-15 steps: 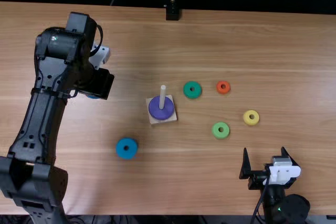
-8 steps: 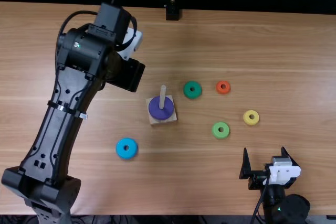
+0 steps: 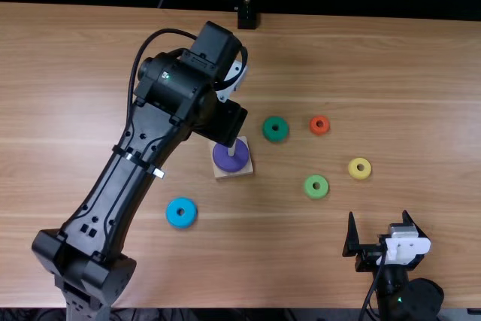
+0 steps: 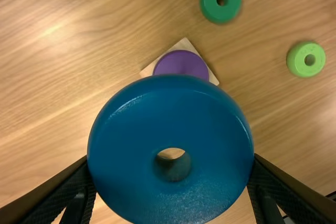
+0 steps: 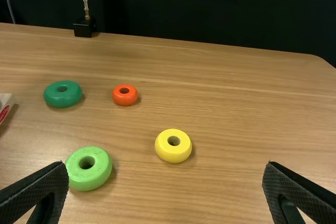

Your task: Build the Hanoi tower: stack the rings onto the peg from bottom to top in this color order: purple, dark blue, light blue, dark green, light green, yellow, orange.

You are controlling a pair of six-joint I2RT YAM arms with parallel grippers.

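Left claw: (image 3: 225, 122) reaches over the peg base in the top view, covering the upper part of the peg. Its two fingers (image 4: 68, 190) pinch the dark blue ring from opposite sides.
Dark blue ring: (image 4: 170, 108) held above the bench (image 3: 406, 73), one flat face and its center hole toward the left wrist camera. (It hides part of the purple ring from there.)
Peg: (image 3: 231, 151) pale and upright, its lower end visible below the left claw in the top view.
Peg base: (image 3: 239, 172) square, light wood, on the bench.
Purple ring: (image 3: 224, 160) flat on the base, around the peg.
Light blue ring: (image 3: 180, 222) flat on the bench, between the left arm and the near edge's middle, nearer that edge than the base is.
Dark green ring: (image 3: 275, 120) flat on the bench, right of the peg and a little farther from the near edge.
Light green ring: (image 3: 316, 194) flat on the bench, right of the base and nearer the near edge.
Orange ring: (image 3: 319, 130) right of the dark green ring, apart from it.
Yellow ring: (image 3: 360, 175) near the light green ring, to its right.
Right claw: (image 3: 378, 215) spread wide, near the bench's near edge at right, well apart from the peg.
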